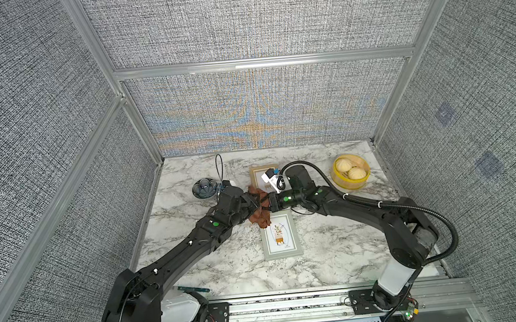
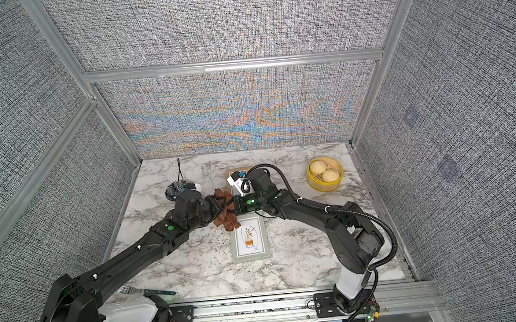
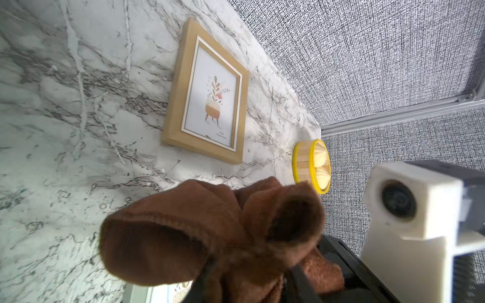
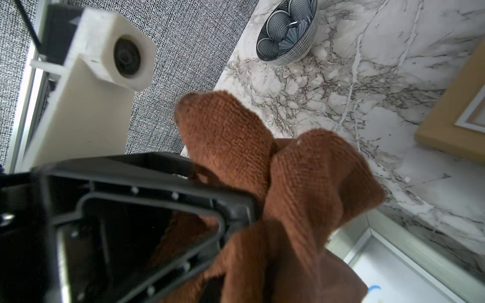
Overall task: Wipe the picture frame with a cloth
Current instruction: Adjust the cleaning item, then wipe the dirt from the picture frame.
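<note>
The reddish-brown cloth [image 1: 259, 214] hangs bunched between my two grippers, above the table's middle in both top views. My left gripper [image 1: 253, 202], still partly open, is closing on one side of it; in the left wrist view the cloth [image 3: 210, 230] is gathered between its dark fingers [image 3: 207, 270]. My right gripper [image 1: 269, 201] is shut on the opposite side, and folds of cloth [image 4: 301, 183] hide its fingers. A grey picture frame [image 1: 281, 236] lies flat just in front, its top corner under the hanging cloth. A wooden picture frame [image 3: 204, 94] lies behind, partly hidden by the right arm in both top views.
A yellow-rimmed steamer basket with two buns [image 1: 350, 172] stands at the back right. A patterned dark bowl [image 1: 203, 189] sits at the back left. A fork [image 2: 147, 291] lies by the front left edge. Grey fabric walls enclose the marble table [image 1: 337, 247].
</note>
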Robot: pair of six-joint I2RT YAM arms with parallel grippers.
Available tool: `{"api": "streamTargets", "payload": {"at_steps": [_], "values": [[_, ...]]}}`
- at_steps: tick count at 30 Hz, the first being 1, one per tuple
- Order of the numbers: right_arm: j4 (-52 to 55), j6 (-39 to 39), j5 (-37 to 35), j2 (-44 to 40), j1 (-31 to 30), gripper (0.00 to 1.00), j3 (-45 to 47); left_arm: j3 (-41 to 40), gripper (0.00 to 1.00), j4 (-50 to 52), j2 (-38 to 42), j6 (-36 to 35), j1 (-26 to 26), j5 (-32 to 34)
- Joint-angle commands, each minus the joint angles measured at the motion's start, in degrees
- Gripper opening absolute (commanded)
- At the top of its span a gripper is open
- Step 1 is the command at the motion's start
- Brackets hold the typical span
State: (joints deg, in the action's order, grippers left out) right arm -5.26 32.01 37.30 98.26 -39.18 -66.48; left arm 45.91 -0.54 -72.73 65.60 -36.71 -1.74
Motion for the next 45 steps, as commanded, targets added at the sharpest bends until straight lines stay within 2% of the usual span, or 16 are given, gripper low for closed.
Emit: {"api": "streamTargets", "payload": {"at_steps": [1,3,7,9,11,16,20,23,24,30,36,45], "values": [[2.1,-3.0,-1.7,-2.1,0.0,0.07,0.3,0.0,0.14,-2.3,-0.6,-0.2,0.4,-1.7],[4.5,-5.0,-4.5,-4.4,0.3,0.20,2.0,0.3,0.02,-0.8,-0.7,-1.3,1.0,-1.3],[8.9,-8.2,-14.4,-10.6,1.7,0.57,7.2,1.8,0.00,7.6,0.2,-6.8,2.4,1.6],[10.7,-8.7,-22.0,-13.4,2.3,0.67,11.2,3.6,0.00,15.5,1.3,-10.6,2.8,4.7],[12.7,-8.7,-28.8,-15.2,3.3,0.70,13.9,5.9,0.00,25.2,2.8,-14.5,3.0,10.1],[19.1,-9.3,-34.4,-12.9,5.0,0.67,13.7,10.0,0.00,41.4,6.6,-23.0,3.0,19.8],[22.1,-8.7,-33.7,-7.2,5.0,0.58,10.9,12.3,0.00,47.6,7.7,-28.3,3.0,21.7],[22.4,-7.7,-33.1,-3.8,5.0,0.51,10.0,14.7,0.00,53.4,7.2,-27.7,3.0,27.2],[22.2,-7.5,-32.8,-3.2,5.0,0.48,10.0,14.7,0.00,53.4,7.1,-28.0,3.0,27.3],[21.4,-6.6,-29.6,0.7,5.0,0.39,7.3,10.9,0.00,45.3,1.9,-26.0,2.0,17.4],[18.0,-5.3,-24.3,2.5,5.0,0.37,8.2,8.0,0.00,35.4,-5.1,-22.0,-0.8,12.4],[19.0,-5.4,-25.4,4.3,5.1,0.24,8.8,4.8,0.00,22.0,-11.0,-18.4,-2.4,4.3]]}}
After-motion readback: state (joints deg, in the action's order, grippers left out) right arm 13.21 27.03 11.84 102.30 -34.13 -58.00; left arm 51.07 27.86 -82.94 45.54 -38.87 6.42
